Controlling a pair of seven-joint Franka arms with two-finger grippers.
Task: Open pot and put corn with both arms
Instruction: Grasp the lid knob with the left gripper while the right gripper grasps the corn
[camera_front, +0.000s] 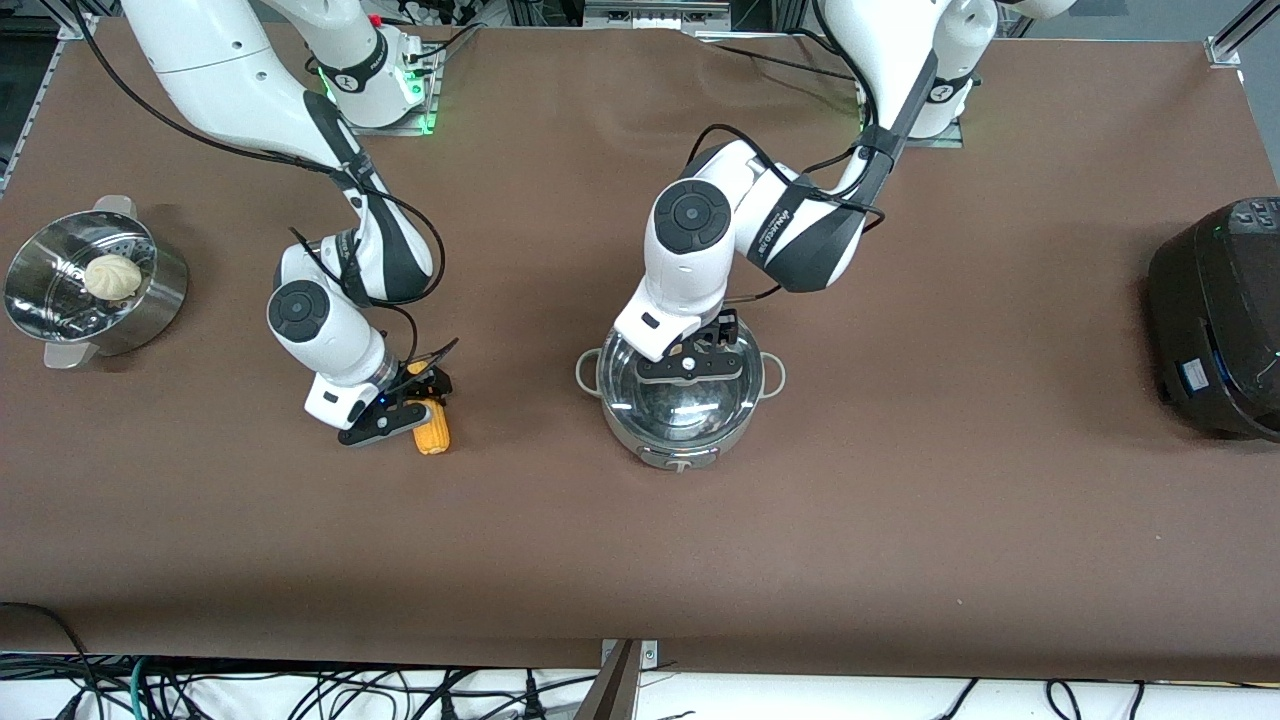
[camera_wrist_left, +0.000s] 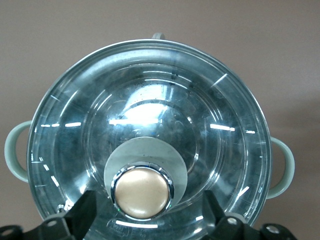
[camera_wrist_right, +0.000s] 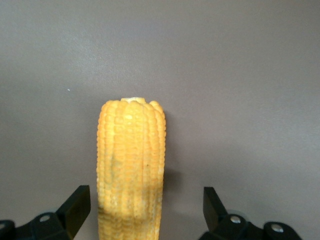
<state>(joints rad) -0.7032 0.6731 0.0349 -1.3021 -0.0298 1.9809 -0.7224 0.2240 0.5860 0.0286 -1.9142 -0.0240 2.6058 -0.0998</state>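
Both sets of jaws stand spread, neither pinching anything yet. The left gripper (camera_front: 692, 362) hangs over the pot (camera_front: 680, 395), its fingers (camera_wrist_left: 82, 212) apart on either side of the lid's knob (camera_wrist_left: 142, 193); the lid (camera_wrist_left: 150, 135) sits closed on the pot, near the middle of the table. The right gripper (camera_front: 408, 408) is low over the corn (camera_front: 432, 428), which lies flat on the cloth toward the right arm's end, with a finger on each side of the cob and clear of it.

Risks, as I judge them: the knob is smooth and rounded, so a shallow or off-centre pinch could let the glass lid slip, tilt or drop back onto the rim. The corn is round and may roll or skid out as the fingers close, since in the right wrist view it sits nearer one finger than the other. If the corn arrives before the lid is clear, the arms could crowd each other above the pot.

The left arm reaches down steeply from its base, wrist bent over the pot. The right arm folds at the elbow, hand pointing down at the cob.
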